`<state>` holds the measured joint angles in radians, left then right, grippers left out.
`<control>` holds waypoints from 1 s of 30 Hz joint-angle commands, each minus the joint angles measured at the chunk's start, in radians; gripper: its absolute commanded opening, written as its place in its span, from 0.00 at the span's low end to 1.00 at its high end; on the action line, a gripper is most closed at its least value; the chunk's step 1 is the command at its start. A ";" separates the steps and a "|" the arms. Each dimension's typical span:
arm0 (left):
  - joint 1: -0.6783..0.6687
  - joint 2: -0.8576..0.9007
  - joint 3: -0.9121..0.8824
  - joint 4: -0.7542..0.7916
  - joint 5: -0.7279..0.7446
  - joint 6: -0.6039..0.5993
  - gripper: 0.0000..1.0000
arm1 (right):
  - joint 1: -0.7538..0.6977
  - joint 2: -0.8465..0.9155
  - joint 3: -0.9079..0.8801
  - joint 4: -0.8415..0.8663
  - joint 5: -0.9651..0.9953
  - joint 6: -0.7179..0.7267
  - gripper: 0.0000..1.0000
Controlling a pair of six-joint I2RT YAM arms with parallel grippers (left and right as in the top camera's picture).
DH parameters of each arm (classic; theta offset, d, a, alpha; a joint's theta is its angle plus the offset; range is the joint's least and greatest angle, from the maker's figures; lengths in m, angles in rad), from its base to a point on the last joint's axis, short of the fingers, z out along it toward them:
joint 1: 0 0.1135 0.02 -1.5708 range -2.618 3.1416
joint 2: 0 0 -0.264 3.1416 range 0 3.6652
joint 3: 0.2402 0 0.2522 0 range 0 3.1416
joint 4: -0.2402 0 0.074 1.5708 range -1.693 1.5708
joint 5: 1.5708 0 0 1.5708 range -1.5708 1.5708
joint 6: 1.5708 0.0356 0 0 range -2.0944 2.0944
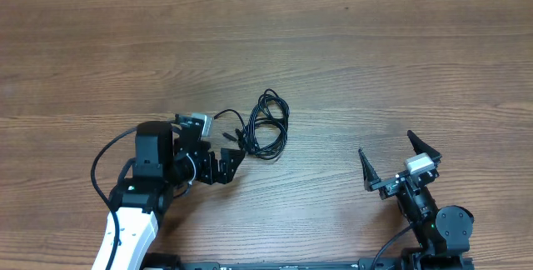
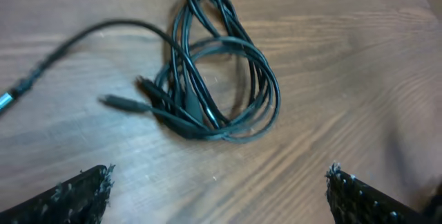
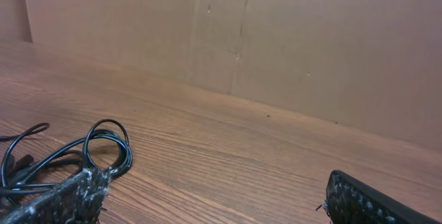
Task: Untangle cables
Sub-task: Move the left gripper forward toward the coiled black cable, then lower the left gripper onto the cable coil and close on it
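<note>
The cables [image 1: 268, 125] lie bunched in one small looped knot of thin black cords on the wooden table, left of centre. In the left wrist view the knot [image 2: 214, 79] sits just ahead of the fingers. One cord trails off to the left and two small plug ends stick out at its left side. My left gripper [image 1: 236, 155] is open and empty, just left of and below the knot, apart from it [image 2: 219, 182]. My right gripper [image 1: 393, 157] is open and empty, far to the right. In its wrist view [image 3: 214, 196] the cable loops [image 3: 128, 151] show at lower left.
The wooden table [image 1: 375, 62] spreads around the knot. A brown cardboard wall [image 3: 311, 37] stands along the table's far edge. The left arm's own thick black wire [image 1: 104, 157] loops at its left side.
</note>
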<state>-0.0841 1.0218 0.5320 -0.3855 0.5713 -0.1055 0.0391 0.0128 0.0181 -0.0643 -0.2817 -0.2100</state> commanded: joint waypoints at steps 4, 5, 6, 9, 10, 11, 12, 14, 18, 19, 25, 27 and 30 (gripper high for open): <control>-0.017 0.005 0.037 -0.032 0.039 -0.076 1.00 | -0.001 -0.010 -0.010 0.006 0.000 -0.001 1.00; -0.028 0.005 0.051 -0.037 0.035 -0.076 1.00 | -0.001 -0.010 -0.010 0.006 0.000 -0.001 1.00; -0.042 0.005 0.068 -0.047 0.022 -0.078 1.00 | -0.001 -0.010 -0.010 0.006 0.000 -0.001 1.00; -0.101 0.005 0.162 -0.127 -0.091 -0.075 1.00 | -0.001 -0.010 -0.010 0.006 0.000 -0.001 1.00; -0.122 0.005 0.195 -0.157 -0.132 -0.074 1.00 | -0.001 -0.010 -0.010 0.006 0.000 -0.001 1.00; -0.148 0.005 0.233 -0.188 -0.181 -0.074 1.00 | -0.001 -0.010 -0.010 0.006 0.000 -0.001 1.00; -0.169 0.005 0.259 -0.207 -0.212 -0.074 1.00 | -0.001 -0.010 -0.010 0.006 0.000 -0.001 1.00; -0.218 0.005 0.311 -0.233 -0.283 -0.075 1.00 | -0.001 -0.010 -0.010 0.006 0.000 -0.002 1.00; -0.240 0.005 0.330 -0.224 -0.290 -0.113 1.00 | -0.001 -0.010 -0.010 0.005 0.107 -0.008 1.00; -0.240 0.005 0.330 -0.223 -0.290 -0.120 1.00 | -0.001 -0.010 -0.010 0.005 0.113 -0.008 1.00; -0.240 0.005 0.330 -0.228 -0.283 -0.146 1.00 | -0.001 -0.010 -0.010 0.005 0.113 -0.008 1.00; -0.240 0.005 0.330 -0.233 -0.283 -0.146 1.00 | -0.001 -0.010 -0.010 0.006 0.113 -0.008 1.00; -0.240 0.006 0.330 -0.238 -0.283 -0.146 1.00 | -0.001 -0.010 -0.010 0.005 0.098 -0.001 1.00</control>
<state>-0.3206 1.0260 0.8410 -0.6197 0.3008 -0.2344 0.0391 0.0128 0.0181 -0.0639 -0.1860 -0.2115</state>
